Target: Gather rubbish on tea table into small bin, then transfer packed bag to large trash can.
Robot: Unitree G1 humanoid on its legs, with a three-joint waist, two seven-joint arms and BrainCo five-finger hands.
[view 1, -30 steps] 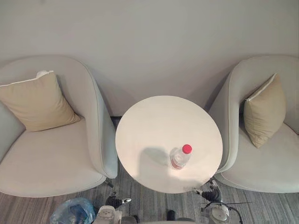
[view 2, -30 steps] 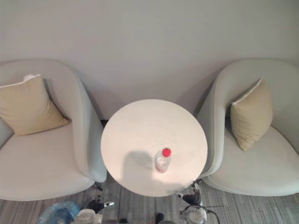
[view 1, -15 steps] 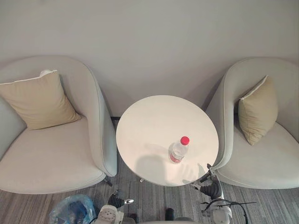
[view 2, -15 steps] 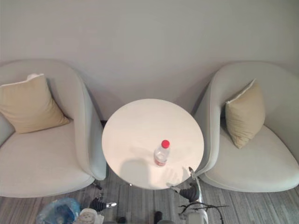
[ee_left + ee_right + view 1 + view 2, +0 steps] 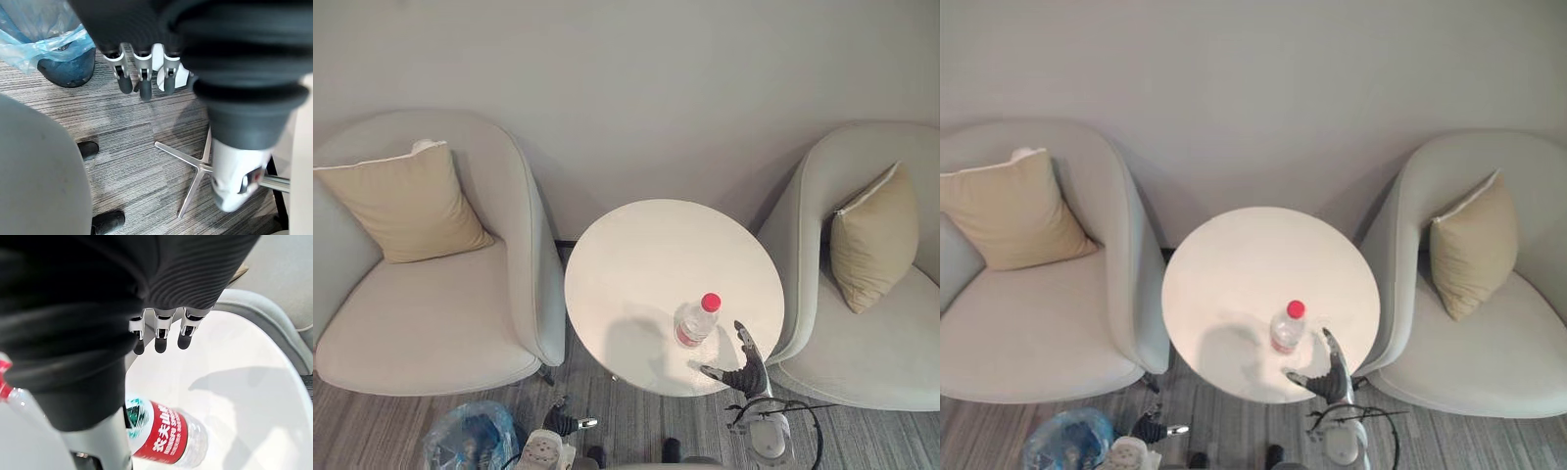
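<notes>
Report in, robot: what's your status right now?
Right hand open, just beside the bottle on the tea table, no grip yet. Left hand open, low near the bagged small bin. Nothing between hand and bottle.

Right hand (image 5: 742, 372) forward, fingers spread; left hand (image 5: 142, 73) low, fingers loose.

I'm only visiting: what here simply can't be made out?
Contents of the small bin: left eye view, veiled by its crumpled blue bag and cut by the bottom edge.
Whether the bottle holds liquid: too small in eye views; in right wrist view the cover of the right hand hides part.
</notes>
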